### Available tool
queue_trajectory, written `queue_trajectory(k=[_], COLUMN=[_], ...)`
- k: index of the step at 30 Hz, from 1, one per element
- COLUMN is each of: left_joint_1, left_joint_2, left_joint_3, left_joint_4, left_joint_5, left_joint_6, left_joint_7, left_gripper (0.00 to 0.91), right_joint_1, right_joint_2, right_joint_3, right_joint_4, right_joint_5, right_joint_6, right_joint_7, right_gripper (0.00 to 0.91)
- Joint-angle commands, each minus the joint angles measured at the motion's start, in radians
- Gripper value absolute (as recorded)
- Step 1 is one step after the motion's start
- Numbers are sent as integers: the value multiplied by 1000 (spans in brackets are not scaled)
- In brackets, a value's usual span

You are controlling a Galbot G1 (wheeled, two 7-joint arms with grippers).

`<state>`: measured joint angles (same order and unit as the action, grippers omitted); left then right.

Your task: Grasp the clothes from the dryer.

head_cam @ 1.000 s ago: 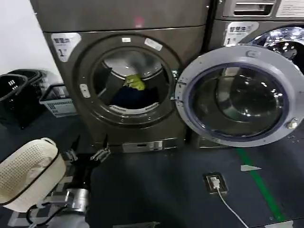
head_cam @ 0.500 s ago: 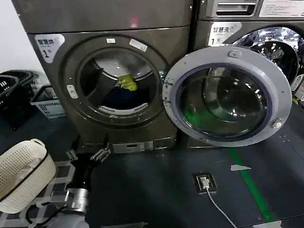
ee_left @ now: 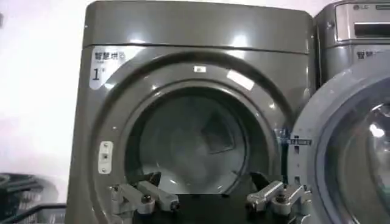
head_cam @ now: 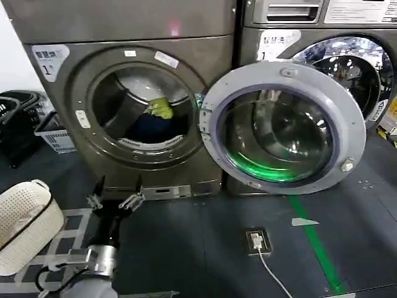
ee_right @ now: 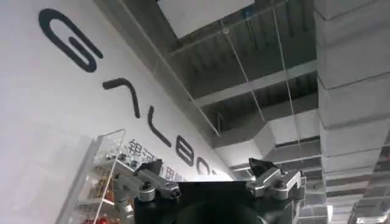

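Hanging low before the dryer (head_cam: 124, 93), whose door (head_cam: 282, 127) is swung wide, the left gripper (head_cam: 115, 202) has its jaws apart and empty, the clothes (head_cam: 156, 118) lie inside the drum, and the right gripper (ee_right: 207, 182) points at the ceiling, jaws apart.

left tool (head_cam: 115, 201) low, spread wide, right tool (ee_right: 209, 182) upturned, spread

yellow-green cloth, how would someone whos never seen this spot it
Find the dryer, the bronze-grey machine labelled 1 whose grey-rimmed door hangs open. Look through its round porthole into the drum. The yellow-green cloth sits atop a dark navy piece, the only bright thing inside.
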<state>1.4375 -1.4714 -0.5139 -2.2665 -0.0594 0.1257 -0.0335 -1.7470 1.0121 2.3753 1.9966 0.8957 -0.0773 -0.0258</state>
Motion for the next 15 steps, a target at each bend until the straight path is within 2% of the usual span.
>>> queue_trajectory(k=[1,15], left_joint_1=[0,-7], left_joint_2=[0,5], left_joint_3=[6,-1], left_joint_4=[5,1], left_joint_5=[9,1], left_joint_6=[-5,-1], left_joint_7=[1,3], left_gripper=[907,907], right_joint_1=[0,-10], right_joint_2=[3,-2], right_joint_3=[-7,1], right_joint_4=[-3,5], right_joint_5=[9,16], right_joint_6=[35,44], right_joint_7=[-16,-25], right_gripper=[907,907])
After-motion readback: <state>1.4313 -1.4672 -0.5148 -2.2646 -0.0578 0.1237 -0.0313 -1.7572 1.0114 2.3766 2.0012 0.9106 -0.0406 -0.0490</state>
